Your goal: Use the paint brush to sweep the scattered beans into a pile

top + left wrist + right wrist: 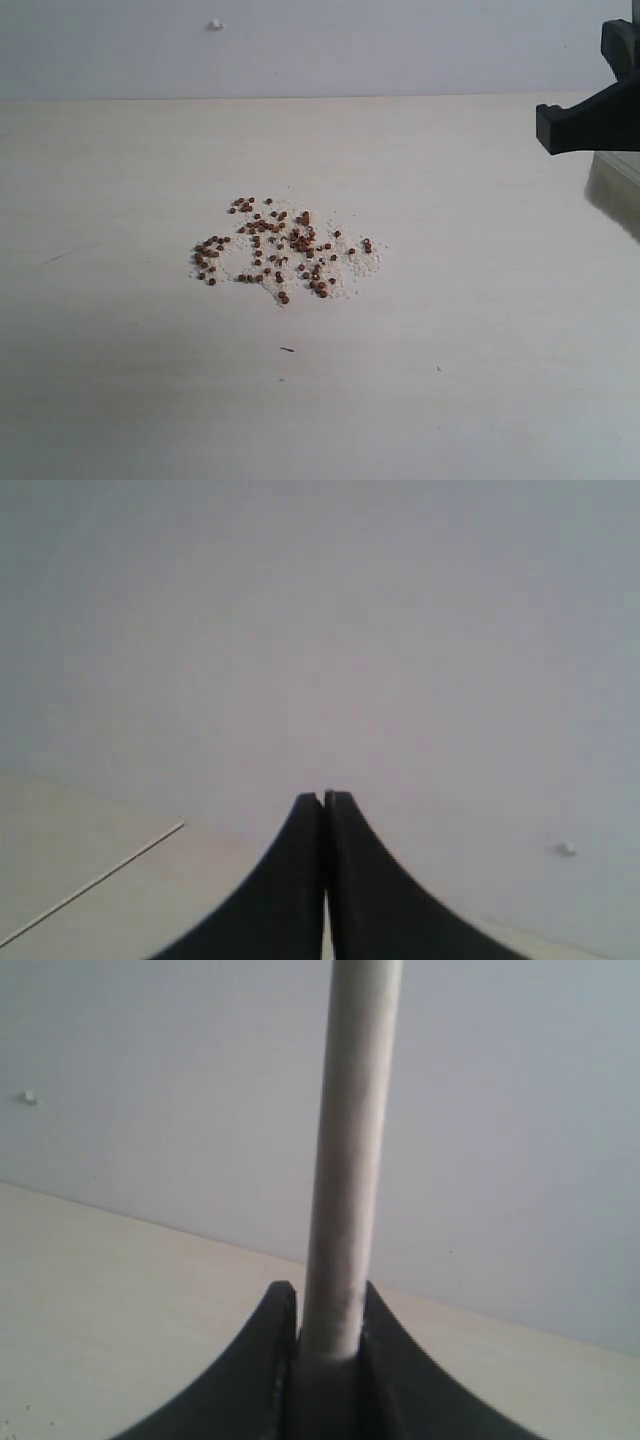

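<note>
The beans (280, 250) lie in a loose patch at the middle of the pale table, small reddish-brown grains mixed with off-white crumbs. My right gripper (331, 1295) is shut on the paint brush, whose pale handle (350, 1140) runs straight out from between the fingers. In the exterior view this gripper (600, 125) hangs at the far right, well away from the beans. The brush head (615, 190) shows below it, cut off by the frame edge. My left gripper (324, 798) is shut with nothing in it, facing the wall, and is out of the exterior view.
A lone dark speck (287, 349) lies in front of the beans. The table (120, 400) meets a plain grey wall at the back, which has a small white mark (215, 24). A thin line (95, 885) crosses the table surface in the left wrist view.
</note>
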Robot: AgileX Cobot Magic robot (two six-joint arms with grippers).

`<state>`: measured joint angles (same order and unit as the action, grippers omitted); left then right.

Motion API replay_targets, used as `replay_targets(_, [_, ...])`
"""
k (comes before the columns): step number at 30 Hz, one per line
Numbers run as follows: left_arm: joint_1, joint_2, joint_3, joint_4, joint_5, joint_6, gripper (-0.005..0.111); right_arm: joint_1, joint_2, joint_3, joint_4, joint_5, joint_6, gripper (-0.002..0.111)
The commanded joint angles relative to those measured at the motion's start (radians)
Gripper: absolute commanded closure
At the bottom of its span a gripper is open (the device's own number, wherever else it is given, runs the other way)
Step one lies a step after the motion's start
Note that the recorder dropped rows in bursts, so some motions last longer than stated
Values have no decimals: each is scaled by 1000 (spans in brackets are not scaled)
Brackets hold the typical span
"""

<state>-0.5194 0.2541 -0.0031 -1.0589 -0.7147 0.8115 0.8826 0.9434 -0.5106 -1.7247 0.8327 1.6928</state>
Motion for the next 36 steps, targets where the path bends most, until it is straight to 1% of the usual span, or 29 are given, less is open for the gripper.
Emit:
replay_targets(1, [2,-7,3,-168,26,161,107,2,3,-8,-20,-27,2,108])
replay_targets(5, [2,-7,3,-213,56,153,107,2,3,-8,-20,-68,-13,108])
replay_targets(27, [2,-7,3,-212,57,153,107,2,3,-8,-20,-99,-32,108])
replay_targets(30, [-1,-31,3,-212,57,153,107,2,3,-8,-20,-99,-32,108])
replay_targets(32, [17,-50,3,-212,59,153,107,2,3,-8,-20,-99,-32,108])
replay_targets(36, [100,-109,3,-212,57,153,107,2,3,-8,-20,-99,-32,108])
